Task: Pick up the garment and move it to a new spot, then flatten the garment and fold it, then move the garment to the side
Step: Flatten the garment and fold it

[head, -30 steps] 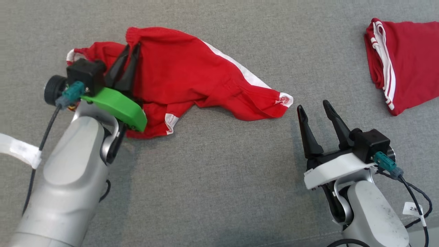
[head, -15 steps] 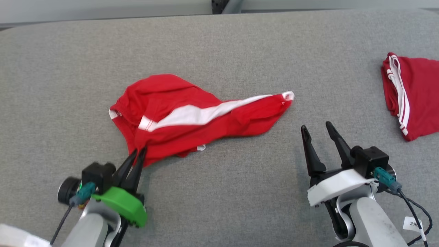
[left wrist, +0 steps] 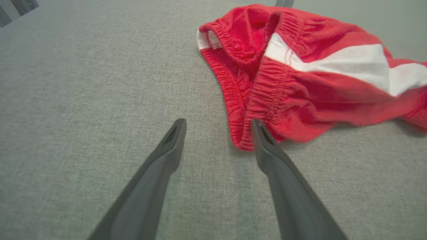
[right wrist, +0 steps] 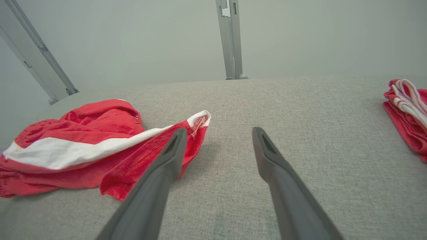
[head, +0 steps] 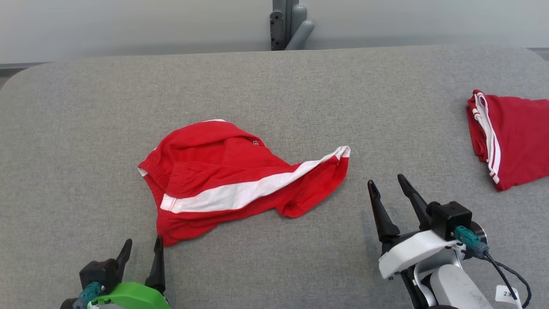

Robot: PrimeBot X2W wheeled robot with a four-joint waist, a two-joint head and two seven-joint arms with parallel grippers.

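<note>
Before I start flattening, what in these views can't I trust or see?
Folded garment: cut off by the right edge, head and right wrist views.
Crumpled shorts: second leg hidden under their own folds.
Small print on the shorts: too small to read, head view.
Left claw: left wrist view leaves unclear whether one finger touches the waistband.

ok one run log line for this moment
garment: crumpled, unheld | left tool: open, by its near corner | right tool: open, apart | folded shorts: far right
</note>
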